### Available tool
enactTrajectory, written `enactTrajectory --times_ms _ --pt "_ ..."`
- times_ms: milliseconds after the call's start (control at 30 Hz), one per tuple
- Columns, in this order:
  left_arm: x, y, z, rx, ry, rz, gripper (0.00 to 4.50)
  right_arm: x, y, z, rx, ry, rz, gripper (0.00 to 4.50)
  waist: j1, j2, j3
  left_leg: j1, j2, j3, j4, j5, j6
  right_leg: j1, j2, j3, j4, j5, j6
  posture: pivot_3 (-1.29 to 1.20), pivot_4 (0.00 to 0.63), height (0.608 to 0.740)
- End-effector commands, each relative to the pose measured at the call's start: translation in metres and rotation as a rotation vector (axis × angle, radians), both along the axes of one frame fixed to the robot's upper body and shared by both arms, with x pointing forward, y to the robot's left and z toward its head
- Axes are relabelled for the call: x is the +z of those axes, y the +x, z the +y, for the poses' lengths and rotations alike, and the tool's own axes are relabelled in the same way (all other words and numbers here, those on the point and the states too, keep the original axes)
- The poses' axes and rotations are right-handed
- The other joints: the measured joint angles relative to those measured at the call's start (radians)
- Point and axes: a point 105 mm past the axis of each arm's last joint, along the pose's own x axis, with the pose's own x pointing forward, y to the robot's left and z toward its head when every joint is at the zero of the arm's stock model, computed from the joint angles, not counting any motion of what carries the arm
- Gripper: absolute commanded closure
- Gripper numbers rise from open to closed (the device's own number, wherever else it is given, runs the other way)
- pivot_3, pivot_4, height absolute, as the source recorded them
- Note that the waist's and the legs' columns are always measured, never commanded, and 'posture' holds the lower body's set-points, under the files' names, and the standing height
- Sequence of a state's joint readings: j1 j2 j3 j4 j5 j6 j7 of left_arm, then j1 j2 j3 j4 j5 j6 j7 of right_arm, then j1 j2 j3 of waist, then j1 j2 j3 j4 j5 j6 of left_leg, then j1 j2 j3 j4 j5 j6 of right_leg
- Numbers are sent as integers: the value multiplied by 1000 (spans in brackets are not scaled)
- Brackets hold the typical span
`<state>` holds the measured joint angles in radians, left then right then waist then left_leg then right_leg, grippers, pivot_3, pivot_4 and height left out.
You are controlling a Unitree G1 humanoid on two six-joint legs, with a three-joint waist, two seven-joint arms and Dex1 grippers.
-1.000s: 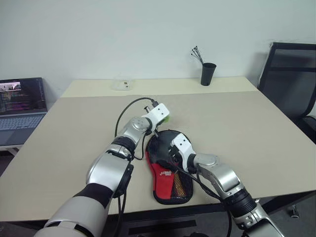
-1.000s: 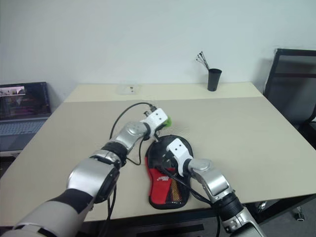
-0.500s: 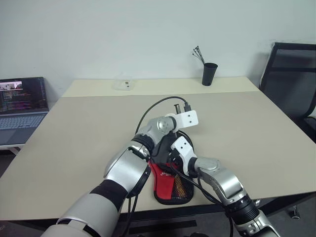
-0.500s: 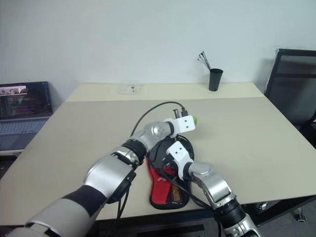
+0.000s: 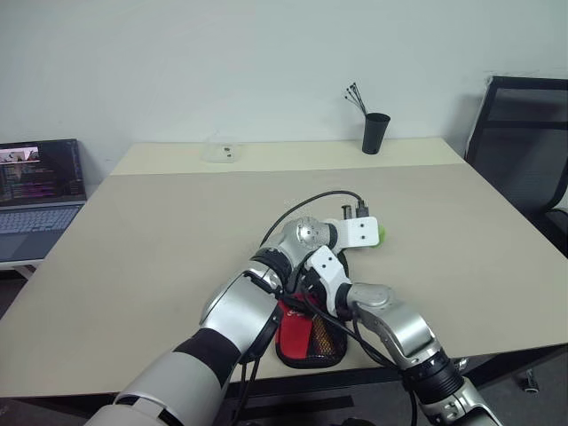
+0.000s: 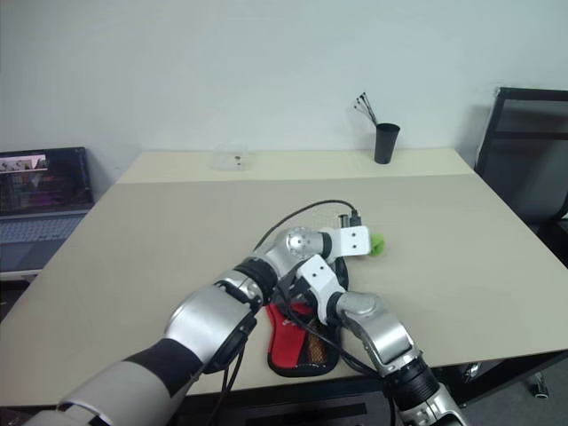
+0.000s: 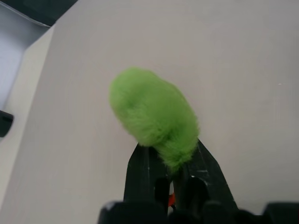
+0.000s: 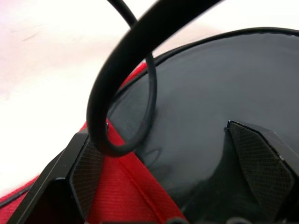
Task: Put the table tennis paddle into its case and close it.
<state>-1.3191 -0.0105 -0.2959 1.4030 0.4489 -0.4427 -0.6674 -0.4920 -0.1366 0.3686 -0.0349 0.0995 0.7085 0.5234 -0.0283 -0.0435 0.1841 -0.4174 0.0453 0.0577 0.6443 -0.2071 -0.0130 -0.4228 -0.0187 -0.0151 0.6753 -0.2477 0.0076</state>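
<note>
Near the front edge of the beige bench (image 5: 160, 231), the black-and-red fabric paddle case (image 5: 306, 335) lies pinned under the wide-open right hand (image 8: 173, 184) while the left hand (image 7: 175, 164) pinches its fluffy green zipper tag (image 7: 153, 113), best drawn steadily along the seam.

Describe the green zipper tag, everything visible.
The green zipper tag is a fuzzy, bright lime pom-pom, oval, soft like fake fur. Its lower end sits pinched between the black fingers of the left gripper; the rest sticks out past the fingertips over the beige table. In the head views it shows as a green spot beside the left wrist, off to the right of the far part of the case.
</note>
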Motion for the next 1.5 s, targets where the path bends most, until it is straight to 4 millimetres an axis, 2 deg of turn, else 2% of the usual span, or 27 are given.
enactTrajectory --times_ms 33,233,333,500,833,933,1033,1267,1367,1500 --pt "20 0 -10 -13 -69 -29 2946 -31 -3 -7 -25 -59 122 0 0 0 0 0 0 0 0 0 0 0 0 0 0 0 0 0 150 740" --pt "27 13 6 80 -102 -40 770 -27 0 -7 -23 -58 110 0 0 0 0 0 0 0 0 0 0 0 0 0 1 0 0 0 150 740" --pt "32 18 14 109 -127 -42 770 -24 2 -6 -21 -55 104 0 -1 0 0 1 0 0 0 0 0 0 0 0 1 0 0 0 150 740" --pt "55 34 38 213 -230 -65 770 -8 3 -2 -2 -27 82 0 -3 0 0 1 1 -1 0 0 0 0 0 0 1 0 0 0 150 740" --pt "78 54 94 398 -452 -28 770 33 -11 -4 36 59 76 0 -2 0 0 -2 1 -1 0 0 0 -2 0 0 0 0 0 0 150 740" --pt "74 54 106 407 -474 12 770 43 -16 -6 44 73 64 0 -2 0 0 -2 1 -1 0 0 0 -2 0 0 0 0 0 0 150 740" --pt "61 45 112 333 -497 163 770 64 -21 -17 51 103 40 0 -2 0 0 -2 1 -1 0 0 0 -2 0 0 0 0 0 0 150 740" --pt "26 20 120 179 -400 353 770 88 -25 -61 31 96 19 0 -1 0 0 -3 1 0 0 0 0 -2 0 -1 0 0 0 0 150 740" --pt "15 13 123 156 -373 404 770 97 -15 -84 -29 86 0 0 -1 0 0 -3 1 -1 0 0 0 -2 0 0 -1 0 0 0 150 740" --pt "-2 6 121 139 -335 433 770 104 7 -108 -123 72 -41 0 -2 0 0 -3 1 -1 0 0 0 -2 0 1 -1 0 0 0 150 740"
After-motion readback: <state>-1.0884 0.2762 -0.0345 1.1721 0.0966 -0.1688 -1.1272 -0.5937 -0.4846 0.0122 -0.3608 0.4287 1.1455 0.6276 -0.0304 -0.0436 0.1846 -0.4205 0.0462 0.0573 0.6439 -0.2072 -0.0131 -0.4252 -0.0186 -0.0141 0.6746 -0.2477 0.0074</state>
